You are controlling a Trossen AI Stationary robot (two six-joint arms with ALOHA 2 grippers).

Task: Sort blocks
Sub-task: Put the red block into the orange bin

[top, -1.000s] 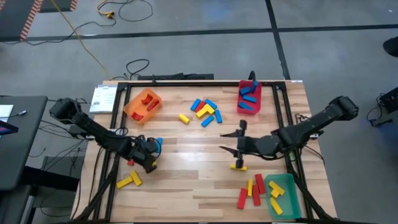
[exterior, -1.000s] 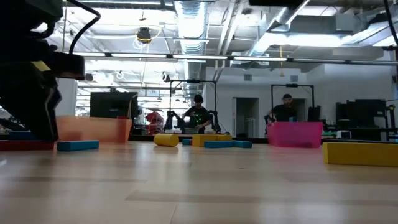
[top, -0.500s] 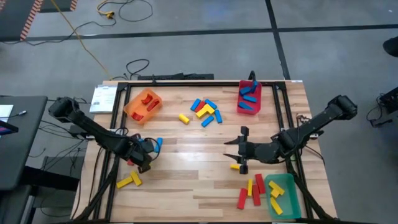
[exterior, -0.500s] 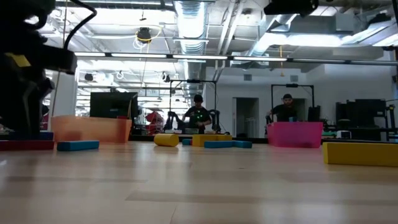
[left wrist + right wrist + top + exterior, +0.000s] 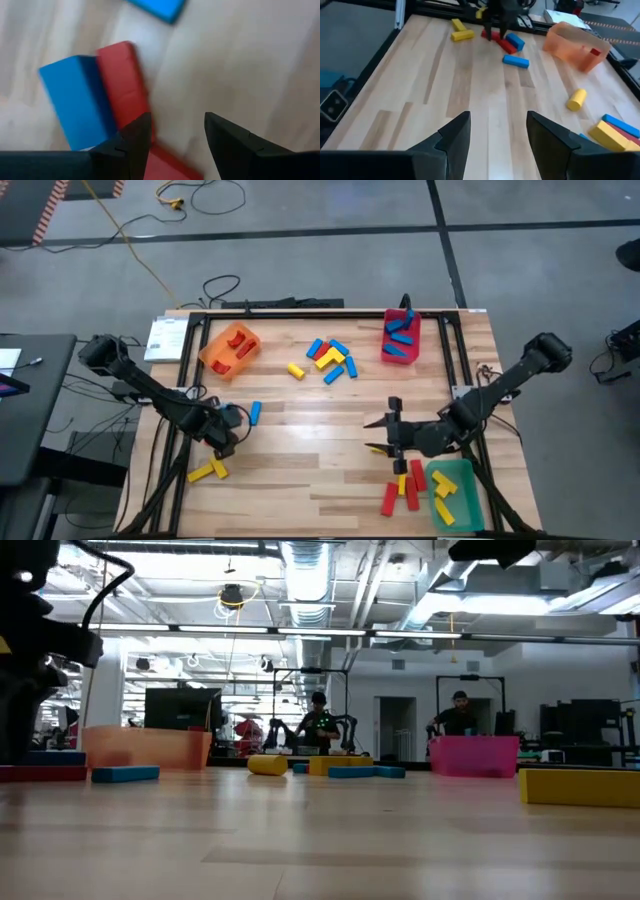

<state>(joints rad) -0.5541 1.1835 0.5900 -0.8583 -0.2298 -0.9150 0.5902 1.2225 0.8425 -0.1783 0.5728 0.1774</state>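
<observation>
The left gripper (image 5: pixel 226 436) hangs low at about eight o'clock on the table (image 5: pixel 300 460), its fingers (image 5: pixel 131 142) parted with nothing between them, just above a red block (image 5: pixel 122 82) lying against a blue block (image 5: pixel 75 100). Another blue block (image 5: pixel 255 412) lies just beside it toward one o'clock, and two yellow blocks (image 5: pixel 208 471) lie near it toward seven o'clock. The right gripper (image 5: pixel 392 442) sits at about four o'clock, its fingers (image 5: pixel 454 137) also apart and empty. Red and yellow blocks (image 5: pixel 405 487) lie just beside the green bin (image 5: pixel 468 477) at five o'clock. A mixed cluster of blocks (image 5: pixel 328 359) rests near twelve o'clock, between the orange bin (image 5: pixel 214 355) at ten o'clock and the red bin (image 5: pixel 386 345) at one o'clock, which holds blue blocks (image 5: pixel 402 333).
</observation>
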